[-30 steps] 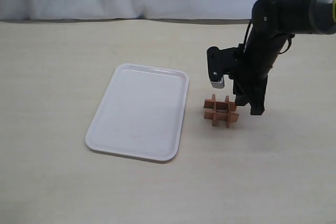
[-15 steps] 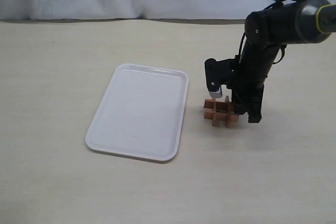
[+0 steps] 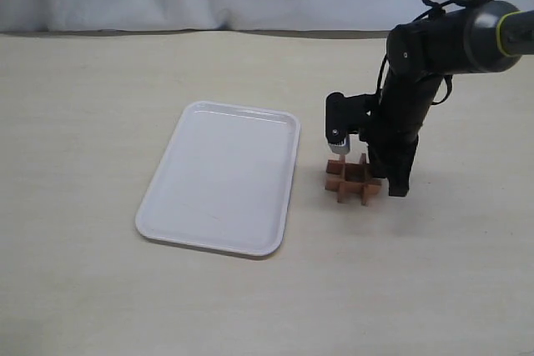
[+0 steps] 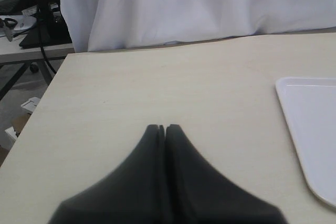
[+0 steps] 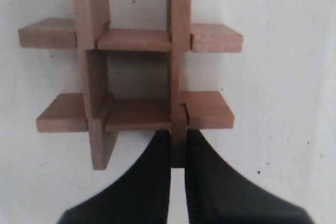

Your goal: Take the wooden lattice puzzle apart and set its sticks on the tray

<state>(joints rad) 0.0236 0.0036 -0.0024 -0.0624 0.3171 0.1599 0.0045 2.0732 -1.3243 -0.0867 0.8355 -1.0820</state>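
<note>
Tray [image 3: 221,177] sits left of centre in the exterior frame, bare, no sticks on it. Just right of it on the desk [image 3: 83,122] the wooden lattice puzzle [image 3: 352,178] is whole, all four bars locked. Your right end effector [image 5: 177,137] is pinched narrow on one stick [image 5: 180,3] end, at the puzzle's right side. Your left end effector [image 4: 161,128] is closed, empty, over bare desk. Nothing done yet, I'd say; four sticks to go. No readable writing anywhere.

White tray [image 3: 225,174], reddish-brown puzzle [image 3: 347,182]

Bare table [image 3: 310,174] gap between tray [image 3: 221,177] and puzzle [image 3: 347,179]; right arm [image 3: 409,97] blocks puzzle's right side.
</note>
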